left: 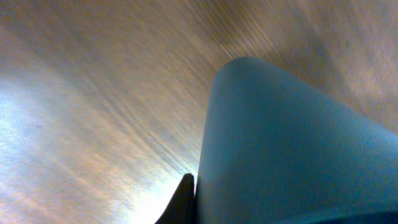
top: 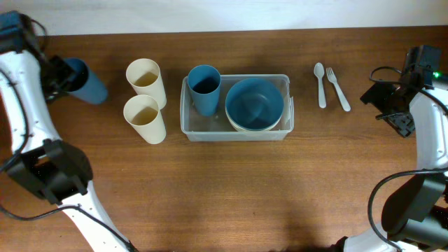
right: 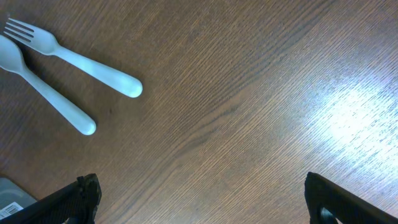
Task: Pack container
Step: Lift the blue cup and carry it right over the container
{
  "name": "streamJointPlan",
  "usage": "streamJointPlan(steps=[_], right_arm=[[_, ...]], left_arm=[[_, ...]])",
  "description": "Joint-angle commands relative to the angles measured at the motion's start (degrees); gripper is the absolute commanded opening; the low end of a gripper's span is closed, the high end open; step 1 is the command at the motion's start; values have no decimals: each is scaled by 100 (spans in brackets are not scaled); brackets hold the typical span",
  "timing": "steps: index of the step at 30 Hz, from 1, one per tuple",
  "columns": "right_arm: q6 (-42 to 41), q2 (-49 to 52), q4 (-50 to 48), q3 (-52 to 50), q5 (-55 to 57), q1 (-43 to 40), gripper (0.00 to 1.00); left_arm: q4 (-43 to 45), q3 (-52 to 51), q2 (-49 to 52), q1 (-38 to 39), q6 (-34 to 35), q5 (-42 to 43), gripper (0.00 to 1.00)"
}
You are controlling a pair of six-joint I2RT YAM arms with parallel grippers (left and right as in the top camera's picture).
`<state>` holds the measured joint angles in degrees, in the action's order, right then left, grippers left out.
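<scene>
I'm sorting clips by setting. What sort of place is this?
Likely a robot test bench staged like a kitchen table: wooden tabletop, a clear container holding a blue bowl and cup, plus spoon and fork.

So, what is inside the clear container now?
Inside the container a blue cup stands at the left end in the overhead view; at the right a blue bowl sits in a cream bowl. The floor under the bowls is covered.

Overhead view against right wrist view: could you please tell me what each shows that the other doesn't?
Only overhead: a blue cup and stacked bowls in the container, two cream cups, and a second blue cup gripped by the left jaws. Only right wrist: the right jaws wide open, holding nothing. Both: the fork, the spoon, the wooden table and the container, just its corner in the right wrist view.
</scene>
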<state>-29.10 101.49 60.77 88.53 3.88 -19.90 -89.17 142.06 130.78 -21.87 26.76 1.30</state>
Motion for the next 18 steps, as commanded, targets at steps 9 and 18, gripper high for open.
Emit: streamJointPlan(steps=[9,18], right_arm=[[-4,4,-15,-42,109,-7,99],[-4,4,-15,-42,111,-7,99]], left_arm=[[-754,2103,-52,-92,-74,-7,2],[-752,2498,-841,444,-76,50,1]])
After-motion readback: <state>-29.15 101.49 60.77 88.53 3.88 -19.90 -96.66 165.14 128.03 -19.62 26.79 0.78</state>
